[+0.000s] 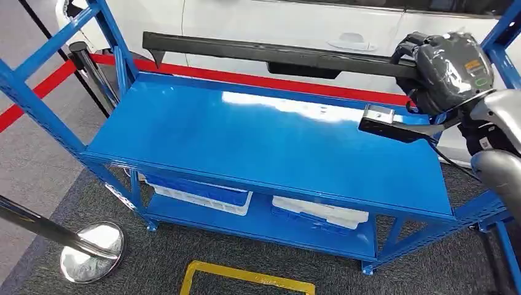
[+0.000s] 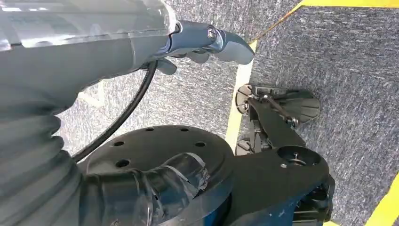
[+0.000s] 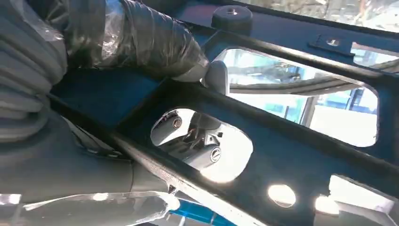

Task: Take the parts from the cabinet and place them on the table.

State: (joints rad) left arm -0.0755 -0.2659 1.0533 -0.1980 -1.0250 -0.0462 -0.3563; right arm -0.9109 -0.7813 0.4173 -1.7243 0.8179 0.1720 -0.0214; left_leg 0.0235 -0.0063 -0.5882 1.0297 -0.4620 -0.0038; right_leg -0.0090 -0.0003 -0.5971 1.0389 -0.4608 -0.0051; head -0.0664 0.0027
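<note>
At upper right of the head frame, my right robot hand (image 1: pixel 451 67) grips the long black part (image 1: pixel 270 56).

Said part spans the top of the frame, level above the blue surface (image 1: pixel 270 141), with a white car behind it. Right wrist view confirms my fingers (image 3: pixel 141 42) closed on the part's black frame (image 3: pixel 291 155). My left robot hand (image 2: pixel 207 44) hangs over grey carpet, fingers open, holding nothing. White-and-blue bins (image 1: pixel 203 195) sit on the lower shelf.

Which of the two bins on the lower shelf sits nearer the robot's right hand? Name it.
The right-hand bin, white with blue inside, under the shelf's right half. It lies below the right hand, which holds the long black part; the other bin sits further left.
</note>
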